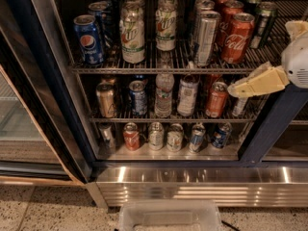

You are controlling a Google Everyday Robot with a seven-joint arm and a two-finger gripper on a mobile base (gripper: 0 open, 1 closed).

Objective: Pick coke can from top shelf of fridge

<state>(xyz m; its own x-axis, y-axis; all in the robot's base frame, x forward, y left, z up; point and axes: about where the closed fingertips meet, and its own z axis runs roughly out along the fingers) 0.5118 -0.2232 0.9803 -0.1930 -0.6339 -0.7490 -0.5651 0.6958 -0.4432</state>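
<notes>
1. The fridge (pixel 53 81) is open to the camera, and the front coke can (pixel 237 37) is the landmark here.
2. This coke can stands upright at the front edge of the top shelf (pixel 163 70), towards the shelf's right end.
3. More red cans (pixel 230 12) of the same kind stand in a row directly behind it.
4. A tall silver can (pixel 206 37) stands just beside the coke can on its left, and a dark can (pixel 263 25) is to its right, a little further back.
5. A blue Pepsi can (pixel 89 40) is far to the left of the coke can, on the same shelf.
6. The gripper (pixel 255 83) is below and slightly right of the coke can, under the shelf rail and not touching the can.
7. The gripper is fully open; no can is seen in it.
</notes>
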